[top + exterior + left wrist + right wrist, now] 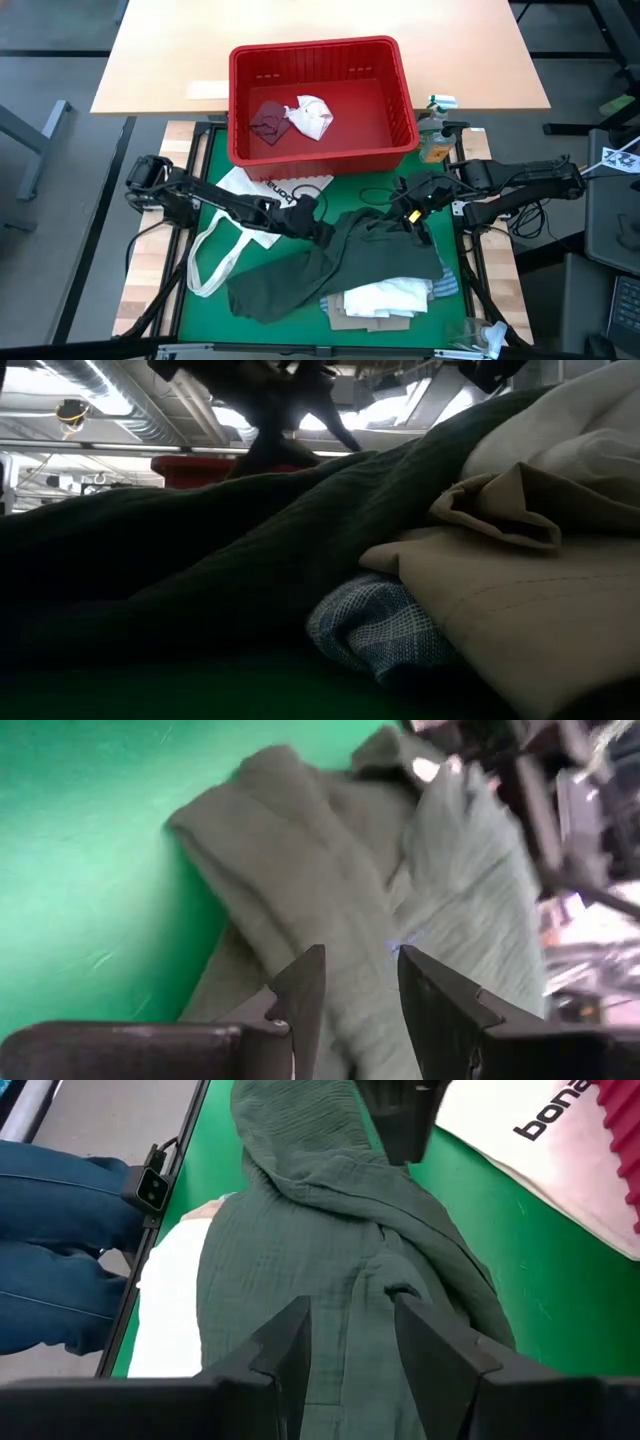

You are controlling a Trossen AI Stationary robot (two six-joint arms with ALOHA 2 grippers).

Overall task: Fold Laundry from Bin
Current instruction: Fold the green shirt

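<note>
Spreading the dark green-grey crinkled cotton top (330, 262) flat on the green mat (210, 175).

The top lies rumpled across the lower centre of the high view, draped partly over a stack of folded pieces at lower right: white shirt (385, 297), tan shirt (375, 322) and a blue-striped cloth (446, 286). The left gripper (305, 215) sits at the top's upper left edge and the right gripper (412, 215) at its upper right edge; each wrist view shows the fingers parted with cloth between them, though whether they truly pinch it I cannot tell. To do this well, I judge both should grip a single layer at the shoulders, lift evenly and draw apart without dragging the stack. The red slotted plastic bin (322, 152), upper centre, holds small maroon (267, 120) and white pieces (311, 115); a white tote bag with black lettering (240, 240) lies at left.
</note>
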